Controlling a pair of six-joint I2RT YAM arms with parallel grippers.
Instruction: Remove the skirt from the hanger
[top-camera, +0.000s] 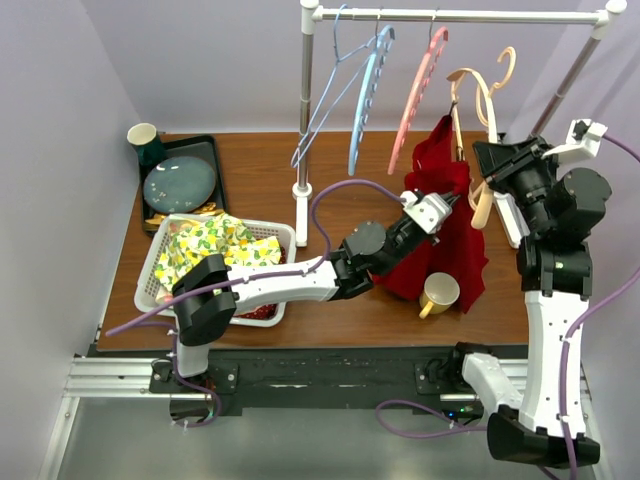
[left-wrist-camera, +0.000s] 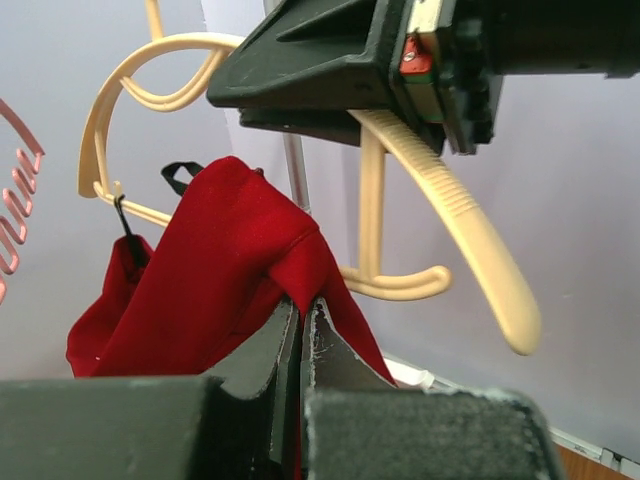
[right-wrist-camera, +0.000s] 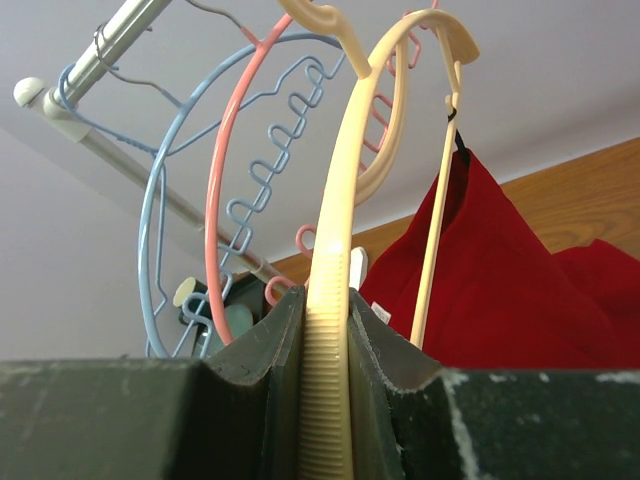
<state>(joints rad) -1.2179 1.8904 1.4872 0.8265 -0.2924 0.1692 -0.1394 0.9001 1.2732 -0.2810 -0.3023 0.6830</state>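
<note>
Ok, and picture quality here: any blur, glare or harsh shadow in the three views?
Top external: even light, sharp, soft shadow under the red fabric skirt. Left wrist: the jaws at the bottom edge are blurred, the cream plastic hanger is sharp against a bright wall. Right wrist: jaws soft too, a small highlight on the hanger's ribbed arm.

**Red Skirt, Pastel Hangers**

The skirt (top-camera: 465, 245) was deep red and its hanger (right-wrist-camera: 335, 220) was cream. Along the rail hung a pink hanger (top-camera: 419, 90) and a pale blue hanger (top-camera: 366, 95). The mug (top-camera: 438, 292) was yellow. A white cloth (top-camera: 205, 245) printed with yellow and green flowers filled a white basket (top-camera: 150, 270). At the brown wooden table's (top-camera: 270, 170) far left corner, a speckled dark teal plate (top-camera: 180, 183) lay on a black tray (top-camera: 217, 165).
</note>
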